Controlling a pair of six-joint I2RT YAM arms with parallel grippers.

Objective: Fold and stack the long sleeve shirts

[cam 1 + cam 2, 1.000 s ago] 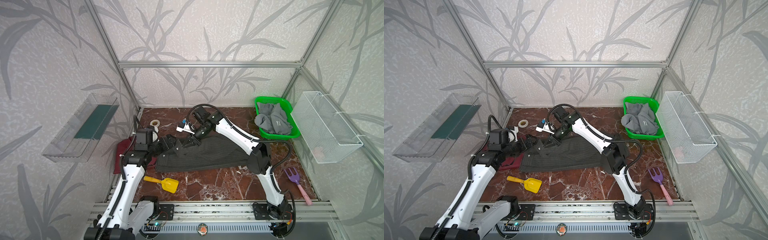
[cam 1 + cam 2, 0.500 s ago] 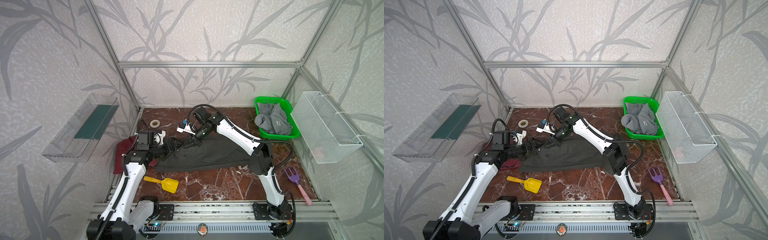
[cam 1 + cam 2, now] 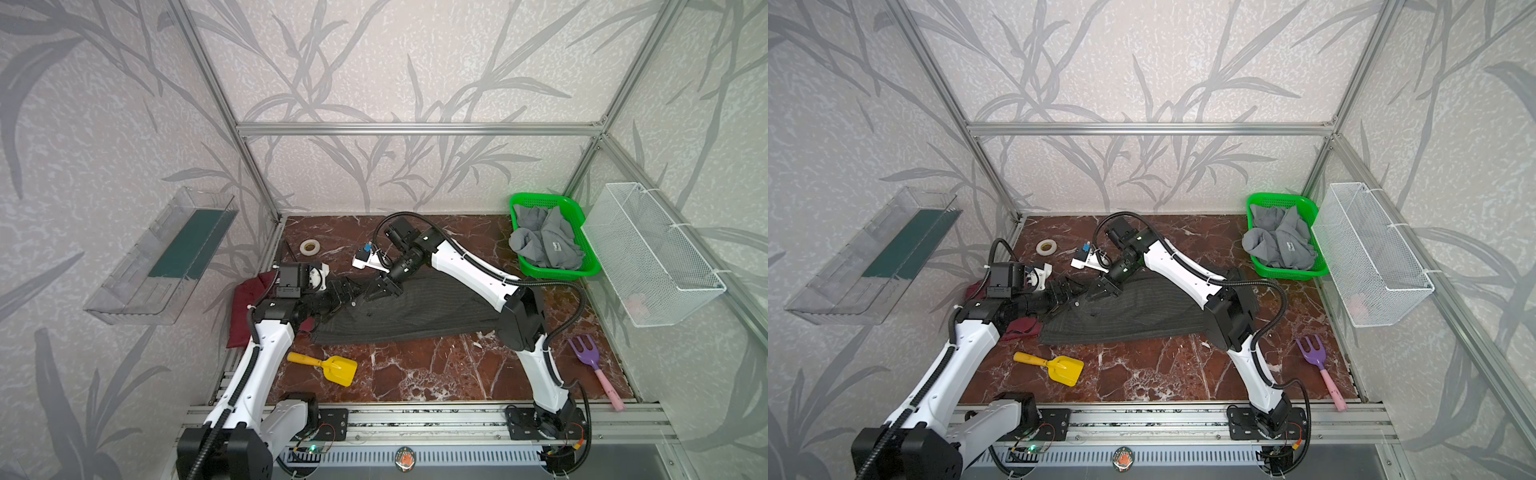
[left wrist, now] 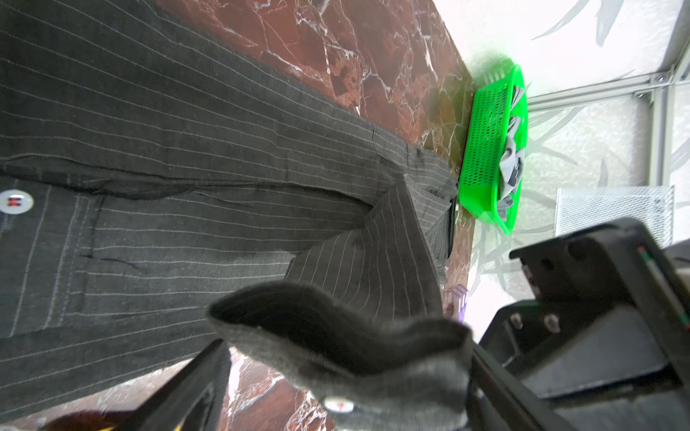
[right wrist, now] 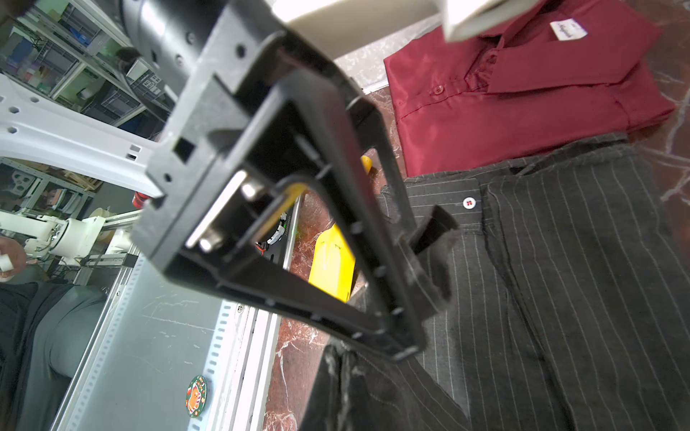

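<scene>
Starting at the left edge: maroon shirt (image 3: 245, 299), already folded flat, collar and white label up in the right wrist view, lying edge to edge with the charcoal pinstripe shirt (image 3: 415, 316). Next along, left gripper (image 3: 353, 290), shifted right from the shirt's left end, its place a second ago, and pushed in close to the right gripper (image 3: 383, 289). Jaws apart, a buttoned cuff (image 4: 336, 358) hanging between the fingers (image 4: 186, 392) in the left wrist view, not yet pinched. Right gripper clamped together on that cuff, holding it just clear of the cloth below, and lowered a little toward the left over the same second. Rest of the pinstripe shirt spread flat across the middle of the marble table (image 3: 415, 374). Far right, light grey shirt (image 3: 540, 245) bunched in the green basket (image 3: 552, 275), untouched. Reads as a handover of the cuff, or a two-handed hold, probably for carrying the sleeve across the body. Tally by this layout: one shirt done, second mid-fold, third waiting. Best to close the left jaws only with cloth well between them.
</scene>
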